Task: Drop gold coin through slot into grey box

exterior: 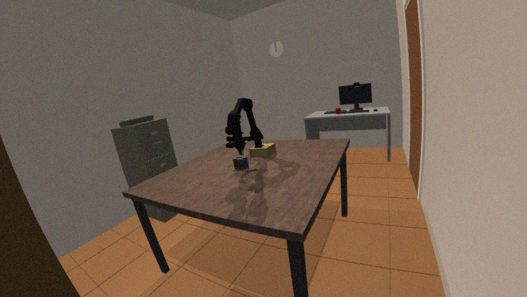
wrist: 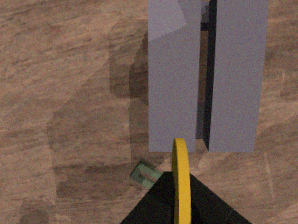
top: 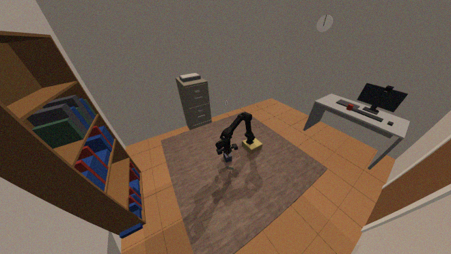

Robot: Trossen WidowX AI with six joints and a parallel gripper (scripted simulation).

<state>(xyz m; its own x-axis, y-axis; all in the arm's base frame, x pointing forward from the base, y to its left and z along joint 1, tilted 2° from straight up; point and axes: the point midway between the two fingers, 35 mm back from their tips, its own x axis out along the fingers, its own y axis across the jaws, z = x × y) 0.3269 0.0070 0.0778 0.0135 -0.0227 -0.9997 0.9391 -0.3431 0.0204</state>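
Note:
The gold coin [wrist: 181, 175] stands edge-on in my gripper [wrist: 176, 180] [exterior: 240, 149] [top: 227, 152], which is shut on it. The grey box [wrist: 172, 90] [exterior: 240, 164] [top: 227, 158] is below the gripper. In the wrist view the slot [wrist: 202, 95] runs up and down the image; the coin is nearly parallel to it but left of its line. The coin's far end overlaps the near edge of the lid's left part. The dark-green holder [wrist: 145, 173] [exterior: 251, 170] [top: 230, 168] lies beside the box, partly hidden by the fingers in the wrist view.
The arm's yellow base block [top: 252, 145] [exterior: 262, 150] stands on the brown table [top: 273, 191] [exterior: 192, 188], behind the box in the exterior view. The arm's shadows fall across the table. The shelf, filing cabinet and desk stand away from the arm.

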